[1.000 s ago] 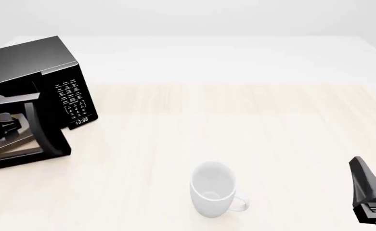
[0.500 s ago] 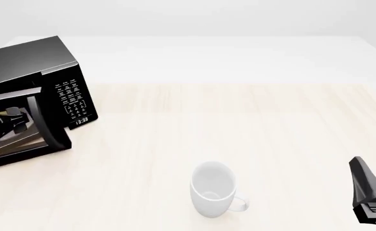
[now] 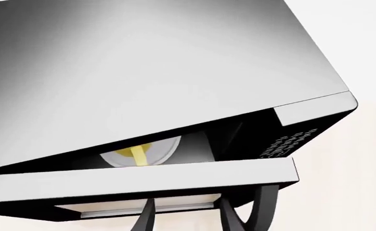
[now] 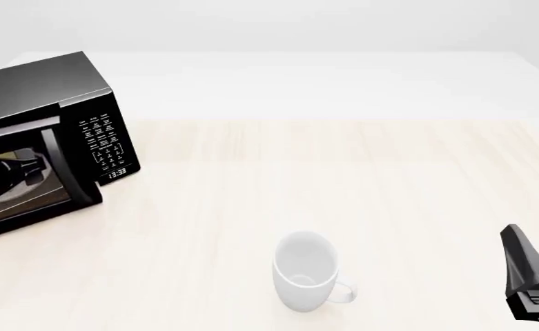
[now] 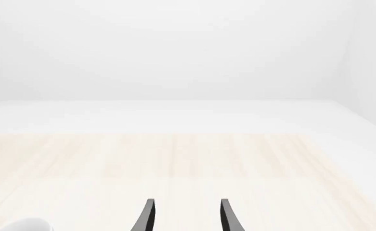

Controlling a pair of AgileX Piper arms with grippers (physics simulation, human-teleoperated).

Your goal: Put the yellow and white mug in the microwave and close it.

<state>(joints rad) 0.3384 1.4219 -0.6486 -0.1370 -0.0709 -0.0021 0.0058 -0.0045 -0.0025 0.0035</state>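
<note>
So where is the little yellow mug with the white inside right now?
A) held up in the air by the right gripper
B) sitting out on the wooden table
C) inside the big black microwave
C: the left wrist view shows the yellow and white mug through the gap of the black microwave's nearly closed door.

Setting: simulated tabletop scene, kitchen-like. Evidence: pale wood-grain surface (image 4: 343,179), blank white surround, black microwave (image 4: 39,89), white mug (image 4: 304,270); flat rendered shading.

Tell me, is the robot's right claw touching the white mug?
Apart. The front view shows bare table between the right gripper and the white mug.
</note>
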